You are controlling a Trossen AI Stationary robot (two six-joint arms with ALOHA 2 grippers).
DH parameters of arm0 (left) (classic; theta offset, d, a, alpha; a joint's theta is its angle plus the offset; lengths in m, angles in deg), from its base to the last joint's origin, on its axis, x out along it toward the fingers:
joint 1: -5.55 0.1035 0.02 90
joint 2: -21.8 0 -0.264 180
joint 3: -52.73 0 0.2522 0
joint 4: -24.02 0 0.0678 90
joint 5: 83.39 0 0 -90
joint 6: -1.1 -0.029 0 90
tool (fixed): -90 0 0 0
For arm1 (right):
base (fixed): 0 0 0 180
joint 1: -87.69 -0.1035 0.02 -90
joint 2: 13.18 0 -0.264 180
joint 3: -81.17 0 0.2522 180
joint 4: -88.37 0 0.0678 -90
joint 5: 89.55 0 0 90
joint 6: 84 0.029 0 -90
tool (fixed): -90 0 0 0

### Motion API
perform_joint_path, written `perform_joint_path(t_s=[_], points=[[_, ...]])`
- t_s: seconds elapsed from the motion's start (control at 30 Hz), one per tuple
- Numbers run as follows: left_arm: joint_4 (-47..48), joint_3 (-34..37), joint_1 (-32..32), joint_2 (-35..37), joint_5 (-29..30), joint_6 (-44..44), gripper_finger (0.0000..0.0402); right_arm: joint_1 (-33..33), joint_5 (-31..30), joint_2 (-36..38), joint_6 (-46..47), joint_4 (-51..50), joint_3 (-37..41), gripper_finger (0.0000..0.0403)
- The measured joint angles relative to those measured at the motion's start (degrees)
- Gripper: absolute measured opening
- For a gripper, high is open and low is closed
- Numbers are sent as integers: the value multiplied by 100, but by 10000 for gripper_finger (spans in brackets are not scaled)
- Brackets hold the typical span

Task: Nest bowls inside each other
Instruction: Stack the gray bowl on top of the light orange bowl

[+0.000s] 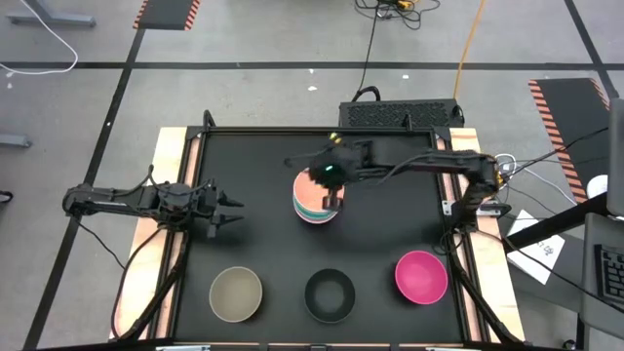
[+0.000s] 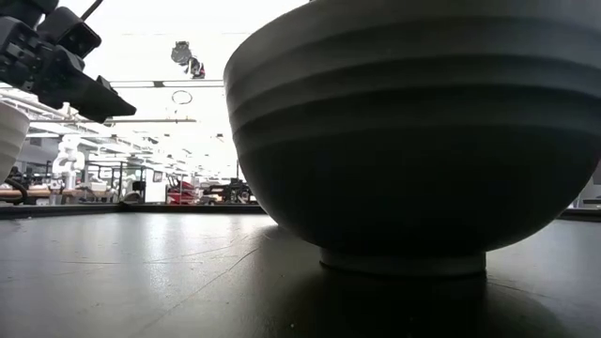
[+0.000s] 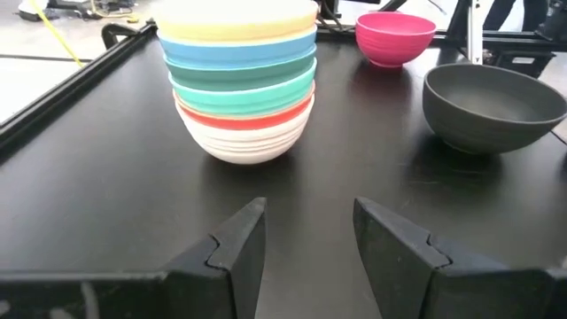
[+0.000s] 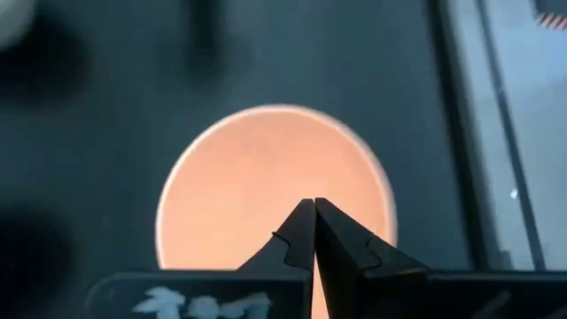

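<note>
A stack of nested bowls [image 1: 314,202] stands mid-table on its white bottom bowl [image 3: 241,142]. Above that come red, turquoise, green and blue bowls, with an orange one [image 4: 276,190] on top. My right gripper [image 1: 329,175] hangs shut above the stack, over the orange bowl's hollow [image 4: 314,208], and holds nothing. Three single bowls stand upright along the near edge: tan [image 1: 236,294], black [image 1: 330,295] and magenta [image 1: 421,276]. My left gripper [image 1: 232,210] waits at the table's left, open [image 3: 310,235] and pointing at the stack, with nothing between its fingers.
The black bowl [image 2: 413,131] fills most of the low view. A raised black rim [image 1: 195,185] borders the dark table. Bare tabletop lies between the stack and the near row of bowls, and between my left gripper and the stack.
</note>
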State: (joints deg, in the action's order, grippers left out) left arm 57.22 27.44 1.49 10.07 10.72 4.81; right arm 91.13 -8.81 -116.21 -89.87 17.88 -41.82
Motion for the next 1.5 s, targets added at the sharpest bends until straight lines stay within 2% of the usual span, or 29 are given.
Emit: perform_joint_path(t_s=[0.13, 0.23, 0.43, 0.63, 0.8, 0.97, 1.03, 1.13, 1.3, 1.5], points=[[-154, 0, 0, 0, 39, -103, 172, 25, 63, 724, -83, 23, 195, 3], [-505, 0, 0, 2, -124, -388, 172, 19, 501, 1346, -182, 158, 739, 14], [-1458, 0, 0, 0, -719, -887, 172, 11, 654, 2694, 47, 1121, 2575, 52], [-1962, 0, 0, 2, -577, -949, 172, 31, 612, 3964, 295, 2217, 4403, 88], [-2044, -2, 0, 2, -293, -955, 172, 33, 605, 4961, 464, 2895, 5652, 100], [-1886, -2, 0, 2, -290, -1155, 172, 33, 608, 5864, 696, 3456, 6732, 100], [-1749, -2, 0, 0, -460, -1296, 172, 33, 606, 6175, 758, 3584, 7108, 100], [-1713, -2, -2, 0, -722, -1445, 172, 33, 587, 6591, 762, 3761, 7551, 100], [-1828, -2, 1, 2, -283, -1244, 172, 33, 500, 7244, 800, 3800, 8008, 100], [-1794, -2, 0, 2, -321, -966, 172, 35, 322, 7973, 899, 3805, 8346, 100]])
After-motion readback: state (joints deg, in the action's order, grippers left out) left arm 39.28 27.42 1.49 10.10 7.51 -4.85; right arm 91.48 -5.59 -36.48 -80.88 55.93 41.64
